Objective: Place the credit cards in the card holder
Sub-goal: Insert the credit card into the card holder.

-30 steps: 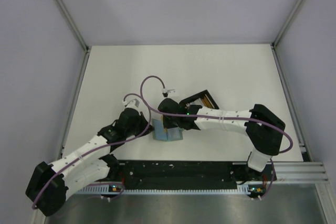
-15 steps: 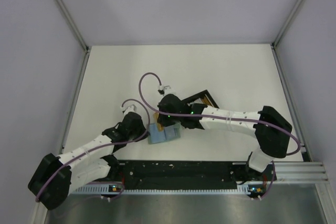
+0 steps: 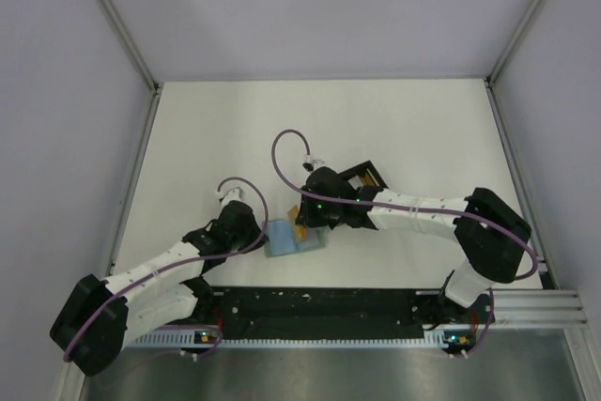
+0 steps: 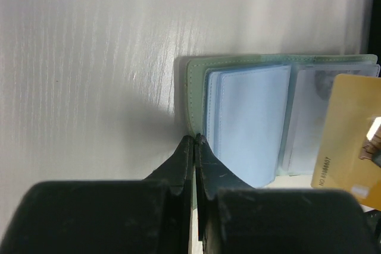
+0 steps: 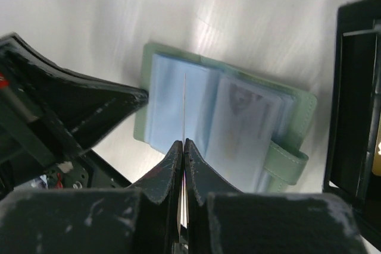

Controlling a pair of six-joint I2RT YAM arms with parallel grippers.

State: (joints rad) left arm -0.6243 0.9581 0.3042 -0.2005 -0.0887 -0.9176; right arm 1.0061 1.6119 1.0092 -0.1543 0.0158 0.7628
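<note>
1. Top view: the card holder [image 3: 285, 242] lies open on the table [image 3: 423, 129], near the arm bases and left of the black box [image 3: 364, 176]. Within the last second the right gripper [image 3: 306, 223] has shifted only slightly, still above the holder. The yellow credit card [image 3: 295, 215] now shows at the holder's far edge. The left gripper [image 3: 264, 237] has settled at the holder's left edge.
2. Left wrist view: the fingers are pressed together with nothing visibly between them, tips touching the green cover's left edge, likely steadying it. The yellow card hangs over the right page, tilted.
3. Right wrist view: the fingers are clamped on the card, seen edge-on above the left pages. The card is above the pages and not yet in any slot.
4. Judgement: the slight shift reads as a re-aim, so you should treat insertion as still pending. Watch that the holder does not slide.
</note>
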